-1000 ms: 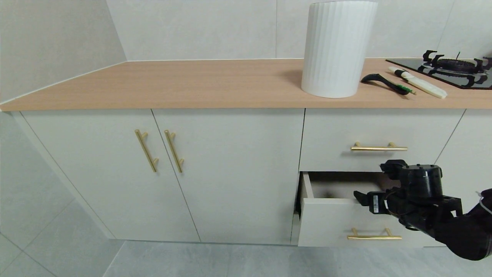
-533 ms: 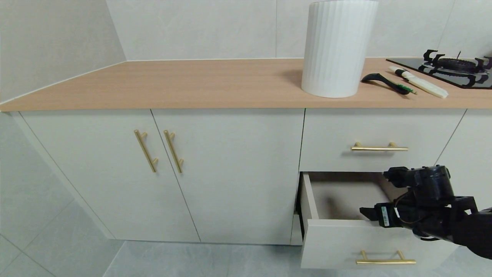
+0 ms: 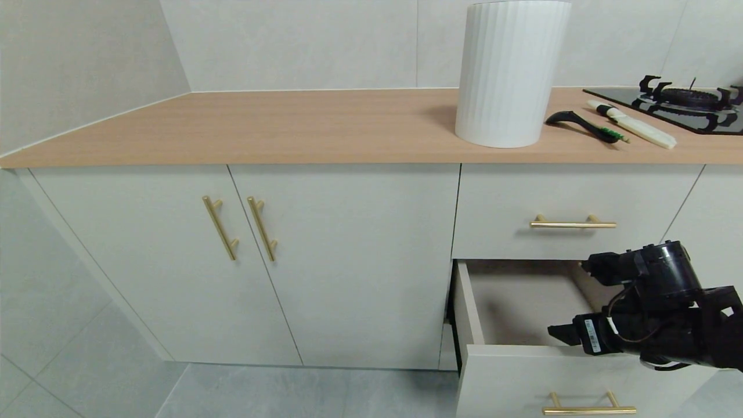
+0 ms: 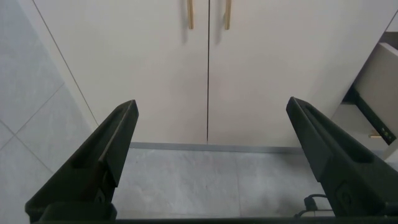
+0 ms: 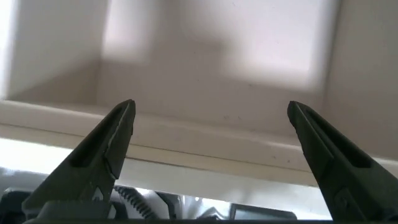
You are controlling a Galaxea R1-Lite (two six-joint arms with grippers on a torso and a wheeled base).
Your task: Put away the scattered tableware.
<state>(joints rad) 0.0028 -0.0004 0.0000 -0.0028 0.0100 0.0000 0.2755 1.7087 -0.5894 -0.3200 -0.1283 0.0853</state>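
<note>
Front of a kitchen unit seen from the head camera. The pale grey cabinet run (image 3: 348,261) carries two tall doors with slim brass bar handles (image 3: 241,226) and, to the robot's right, two stacked drawers. A light-brown wood-grain countertop (image 3: 261,125) lies over it. A tall white ribbed cylindrical container (image 3: 505,75) stands upright on the countertop above the drawers. The shut upper drawer (image 3: 574,197) has a horizontal brass handle. The pulled-out lower drawer (image 3: 511,377) shows a pale beige interior floor and side wall. A black glass gas hob (image 3: 685,107) with a black iron pan support sits at the far right of the countertop. The scattered tableware lies flat on the countertop between container and hob. It consists of a black curved-headed utensil with a green-tipped handle (image 3: 580,123) and, just beside it on the hob side, a cream-white elongated utensil with a dark band near its far end (image 3: 635,130). Whether the two touch cannot be told. The black right gripper (image 3: 572,299) hangs over the lower drawer's front edge, well below the tableware, jaws spread wide and holding nothing. The black left gripper (image 4: 211,109) faces the double doors low over the grey tiled floor (image 4: 186,186), likewise spread wide with nothing between its fingers.
</note>
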